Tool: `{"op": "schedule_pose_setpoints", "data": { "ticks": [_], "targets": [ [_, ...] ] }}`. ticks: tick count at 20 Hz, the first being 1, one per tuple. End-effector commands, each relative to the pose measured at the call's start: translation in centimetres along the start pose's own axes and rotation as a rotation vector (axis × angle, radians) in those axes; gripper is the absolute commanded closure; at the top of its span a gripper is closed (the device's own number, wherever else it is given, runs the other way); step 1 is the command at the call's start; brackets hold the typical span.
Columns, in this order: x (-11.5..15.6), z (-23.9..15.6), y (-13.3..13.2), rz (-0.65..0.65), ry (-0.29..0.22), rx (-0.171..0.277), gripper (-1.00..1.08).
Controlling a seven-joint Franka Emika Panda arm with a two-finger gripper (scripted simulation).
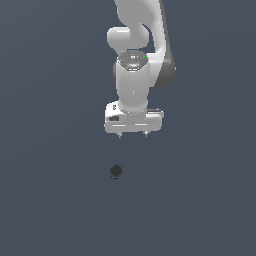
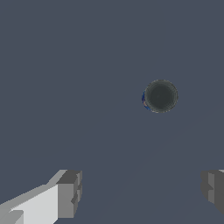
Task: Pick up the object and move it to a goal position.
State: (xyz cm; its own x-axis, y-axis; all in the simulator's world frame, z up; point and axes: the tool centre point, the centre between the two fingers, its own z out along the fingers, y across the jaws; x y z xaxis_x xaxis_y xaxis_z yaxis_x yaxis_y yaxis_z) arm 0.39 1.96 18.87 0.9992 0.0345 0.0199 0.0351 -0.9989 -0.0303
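Observation:
The object is a small dark grey-black can standing upright on the flat dark surface, a little toward the exterior view's left of the arm's centre line. My white gripper [image 1: 132, 135] hangs above it, well apart from it, pointing down. The jaws stand wide open with nothing between them. In the wrist view the can [image 2: 160, 96] shows a faint bluish edge and lies ahead of the gap between the two grey fingertips [image 2: 70, 194], nearer the other finger [image 2: 213, 188]; the gripper [image 2: 140, 192] is open there too.
A uniform dark grey-blue surface [image 1: 50, 200] fills both views. The white arm [image 1: 142, 40] rises behind the gripper toward the top of the exterior view. No other objects show.

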Motion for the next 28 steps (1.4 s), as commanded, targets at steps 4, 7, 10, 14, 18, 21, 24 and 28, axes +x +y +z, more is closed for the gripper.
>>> {"op": "schedule_pose_setpoints", "data": {
  "ticks": [4,7,10,14,18,21,24,28],
  "targets": [
    [1.0,1.0,0.7,0.023,-0.002,-0.001,-0.92],
    [1.9,2.0,1.4,0.044,-0.004,-0.003,-0.92],
    [2.9,3.2,2.2,0.070,-0.005,-0.005,-0.92],
    [4.6,5.5,3.7,0.113,-0.008,-0.011,-0.92],
    [6.1,8.0,5.3,0.157,-0.012,-0.018,-0.92],
    [6.8,9.5,6.2,0.182,-0.013,-0.023,-0.92],
    [7.4,10.8,7.0,0.201,-0.015,-0.027,-0.92],
    [7.8,11.9,7.6,0.218,-0.016,-0.031,-0.92]
  ]
}}
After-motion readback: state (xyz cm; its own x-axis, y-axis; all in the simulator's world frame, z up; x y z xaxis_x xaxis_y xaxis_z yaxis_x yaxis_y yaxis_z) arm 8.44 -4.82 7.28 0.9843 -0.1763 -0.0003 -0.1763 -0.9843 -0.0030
